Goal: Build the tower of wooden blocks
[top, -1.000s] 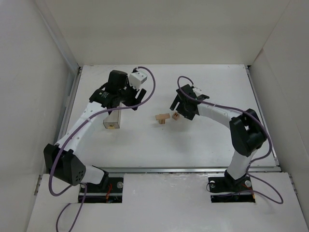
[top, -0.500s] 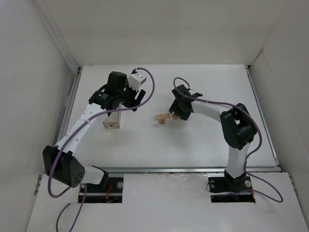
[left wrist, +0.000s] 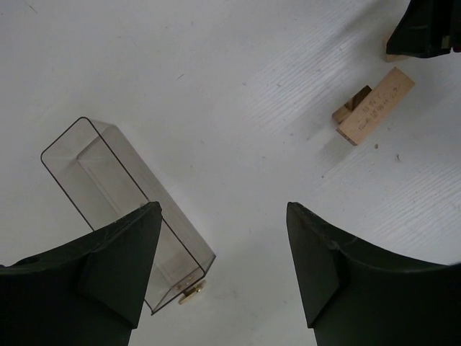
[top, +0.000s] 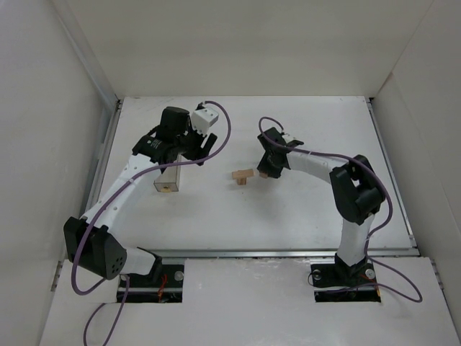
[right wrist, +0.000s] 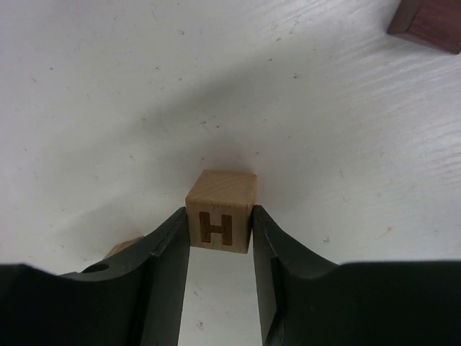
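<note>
On the white table [top: 216, 216], well apart from every edge and wall, things run left to right. At 9 o'clock is the clear plastic box [top: 167, 182], with the left gripper [left wrist: 223, 245] near it, jaws wide and holding nothing. Bare surface separates the box from the wood block tower [top: 243, 175]. The tower is low, two tan bars crossed. The top bar's long axis runs roughly 9 to 3, and the lower bar pokes toward 6. Just at its 3 o'clock is the right gripper [top: 263, 171], jaws narrow, pinching a lettered cube [right wrist: 220, 209] by both sides, H facing the wrist camera. A dark reddish-brown block [right wrist: 430, 23] lies apart at the cube's 1 o'clock in that view.
</note>
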Robot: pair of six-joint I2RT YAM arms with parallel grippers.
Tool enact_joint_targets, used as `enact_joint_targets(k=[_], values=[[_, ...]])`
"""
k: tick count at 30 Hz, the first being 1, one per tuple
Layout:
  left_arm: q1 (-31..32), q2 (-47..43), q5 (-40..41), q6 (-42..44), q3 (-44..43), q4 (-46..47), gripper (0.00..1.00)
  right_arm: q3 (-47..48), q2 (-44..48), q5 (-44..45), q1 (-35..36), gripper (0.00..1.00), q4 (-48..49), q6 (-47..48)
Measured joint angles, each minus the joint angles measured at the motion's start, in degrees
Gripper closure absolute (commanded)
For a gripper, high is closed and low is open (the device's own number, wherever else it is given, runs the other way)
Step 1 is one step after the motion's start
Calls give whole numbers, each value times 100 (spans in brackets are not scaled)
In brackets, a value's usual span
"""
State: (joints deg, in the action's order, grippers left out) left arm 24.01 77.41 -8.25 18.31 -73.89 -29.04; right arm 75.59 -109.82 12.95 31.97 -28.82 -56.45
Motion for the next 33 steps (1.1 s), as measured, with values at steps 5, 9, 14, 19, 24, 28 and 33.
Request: enact_joint_targets(k=[5, 9, 14, 19, 24, 28, 33], values=[[0, 0, 20, 107, 0, 4, 34, -254, 562, 306, 9, 100, 164, 951], [0, 0, 42, 210, -2, 2, 34, -72, 1255, 404, 79, 100, 173, 1982], [-50, 0, 96, 225, -4, -2, 36, 881, 1377, 367, 343, 100, -162, 2983], [-210, -17, 149, 87, 197, 72, 36, 1488, 894, -127, 833, 100, -702, 3709], [-461, -116, 374, -177, 553, 116, 36, 1834, 120, -343, 1283, 100, -1200, 3847], [-649, -238, 544, -323, 756, 181, 36, 1834, -24, -363, 1456, 100, -1462, 3744], [-660, -334, 581, -428, 870, 247, 36, 1832, 15, -317, 1462, 100, -1436, 3663]])
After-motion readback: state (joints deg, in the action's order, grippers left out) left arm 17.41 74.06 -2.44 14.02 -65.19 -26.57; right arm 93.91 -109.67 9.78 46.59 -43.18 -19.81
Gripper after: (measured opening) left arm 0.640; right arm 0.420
